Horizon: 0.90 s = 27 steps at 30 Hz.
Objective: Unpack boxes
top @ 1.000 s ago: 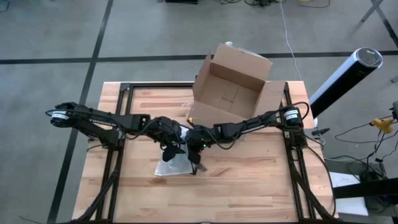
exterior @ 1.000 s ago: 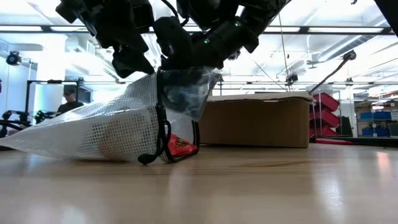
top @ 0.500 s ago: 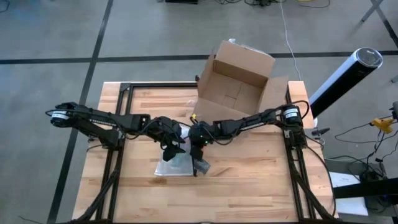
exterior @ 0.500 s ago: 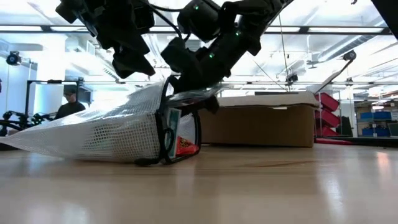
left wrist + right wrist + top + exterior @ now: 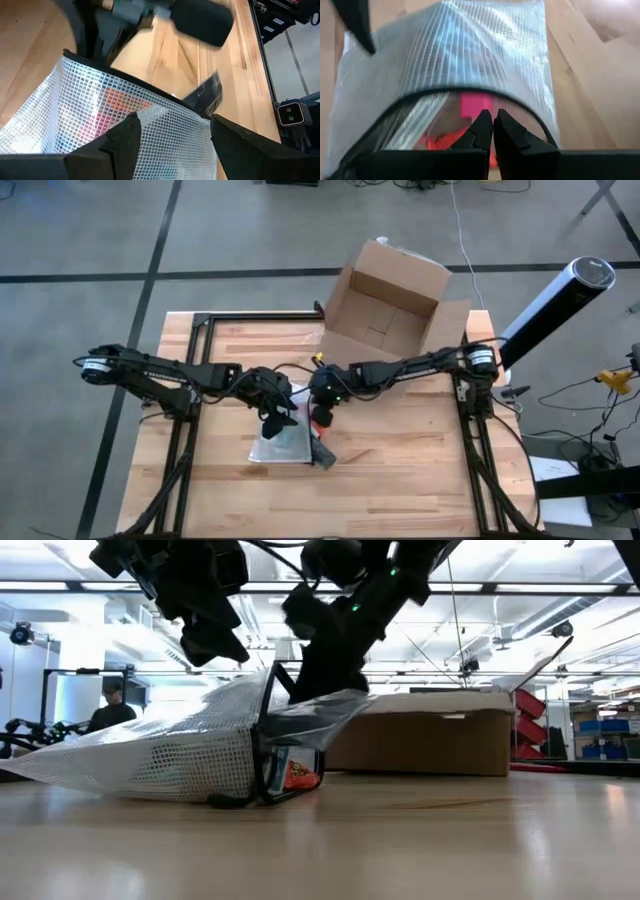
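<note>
One mesh zip pouch (image 5: pixel 150 755) with red item (image 5: pixel 475 106) inside, left jaws spread over it, right jaws pressed together, box (image 5: pixel 385 310) open

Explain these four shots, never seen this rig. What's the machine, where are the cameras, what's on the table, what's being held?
It is a two-armed robot at a wooden table. One camera looks straight down, one sits at table height, and one rides on each wrist.

On the table lie a mesh zip pouch with something red inside, and behind it an open cardboard box.

The left gripper sits over the pouch with its fingers on either side of the pouch's upper edge. Whether they actually pinch it, I cannot tell.

The right gripper is at the pouch's open mouth, fingers together. It appears to hold the mouth's upper lip up, judging from the table-height view.
</note>
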Available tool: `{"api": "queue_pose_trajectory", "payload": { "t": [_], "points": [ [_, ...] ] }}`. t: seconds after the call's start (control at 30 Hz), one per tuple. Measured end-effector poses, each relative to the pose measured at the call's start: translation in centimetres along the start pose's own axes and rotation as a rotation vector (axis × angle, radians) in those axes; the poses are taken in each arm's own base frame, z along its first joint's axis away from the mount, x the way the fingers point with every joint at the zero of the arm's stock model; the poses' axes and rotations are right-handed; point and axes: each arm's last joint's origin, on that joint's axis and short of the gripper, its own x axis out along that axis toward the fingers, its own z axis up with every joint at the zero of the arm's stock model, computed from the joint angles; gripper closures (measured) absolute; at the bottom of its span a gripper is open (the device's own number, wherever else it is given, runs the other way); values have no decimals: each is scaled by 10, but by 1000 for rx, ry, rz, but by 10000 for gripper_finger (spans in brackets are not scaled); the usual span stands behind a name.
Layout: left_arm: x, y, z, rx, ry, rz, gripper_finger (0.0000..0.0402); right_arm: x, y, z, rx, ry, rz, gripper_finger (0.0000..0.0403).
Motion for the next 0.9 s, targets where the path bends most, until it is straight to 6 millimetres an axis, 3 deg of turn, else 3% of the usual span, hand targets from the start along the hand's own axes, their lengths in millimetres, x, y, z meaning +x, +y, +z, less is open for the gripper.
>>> {"api": "queue_pose_trajectory", "payload": {
  "t": [0.27,0.53,0.9],
  "points": [
    [0,0,0,-1,4,3,182,-27,22,-13,-111,112,58,403],
    [0,0,-1,0,8,4,182,-23,62,-45,-165,189,180,403],
    [0,2,-7,36,81,1,182,-22,109,-81,-69,199,256,403]
  ]
}}
